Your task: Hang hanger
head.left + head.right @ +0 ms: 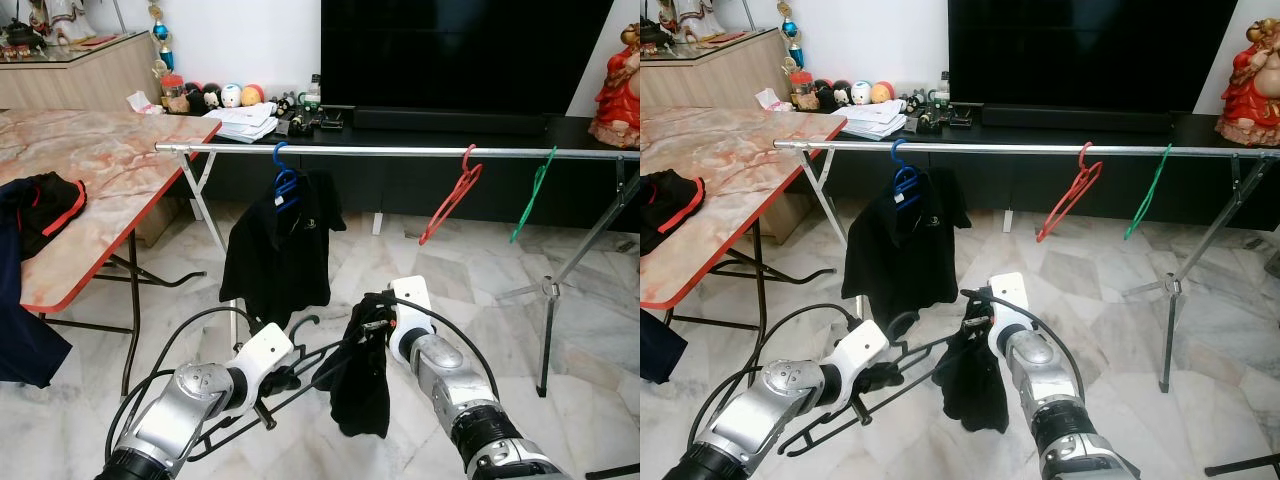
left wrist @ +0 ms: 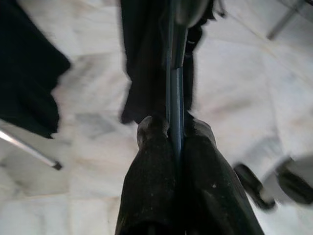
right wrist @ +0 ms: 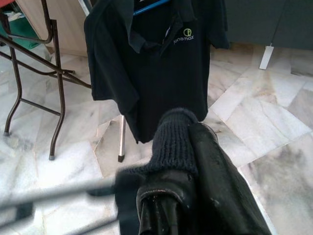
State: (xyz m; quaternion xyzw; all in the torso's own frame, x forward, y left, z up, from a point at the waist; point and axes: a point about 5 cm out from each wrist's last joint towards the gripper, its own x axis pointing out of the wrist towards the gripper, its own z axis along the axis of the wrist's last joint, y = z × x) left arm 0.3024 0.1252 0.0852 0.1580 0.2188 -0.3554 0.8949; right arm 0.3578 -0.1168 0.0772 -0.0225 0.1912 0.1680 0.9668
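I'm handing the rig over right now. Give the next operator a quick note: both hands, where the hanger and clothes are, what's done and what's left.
Left hand: shut on the thin black wire hanger, held low in front of the robot.
Right hand: shut on the dark knitted garment, which dangles at the hanger's far end.
Silver metal rail: carries a black polo shirt on a blue hanger, plus an empty red hanger and an empty green hanger.
Done: hanger and garment both in hand.
Left: finish seating the garment on the hanger, lift it, hook it on the rail, probably in the gap between the blue and red hangers.
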